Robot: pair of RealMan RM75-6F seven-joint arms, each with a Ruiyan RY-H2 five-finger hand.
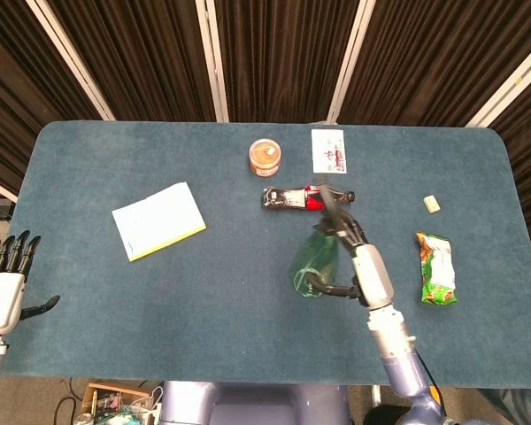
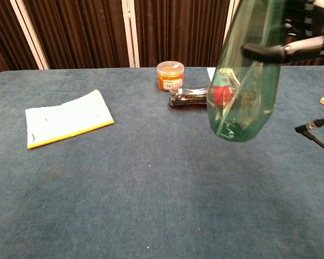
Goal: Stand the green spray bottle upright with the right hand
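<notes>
My right hand [image 1: 358,261] grips the green spray bottle [image 1: 314,261] around its body and holds it nearly upright, lifted above the blue table [image 1: 115,283]. In the chest view the green spray bottle [image 2: 245,81] hangs well clear of the cloth, its base lowest and its nozzle end cut off by the top of the frame. Only dark fingers [image 2: 291,51] of that hand show there, wrapped across the bottle. My left hand [image 1: 4,283] hangs open over the table's left edge, holding nothing.
A cola bottle [image 1: 296,197] lies on its side just behind the held bottle. A clear-lidded jar [image 1: 265,157] and a printed card [image 1: 327,150] sit further back. A yellow-edged notepad [image 1: 159,220] lies at the left, a snack bag [image 1: 435,267] and a small eraser [image 1: 432,204] at the right.
</notes>
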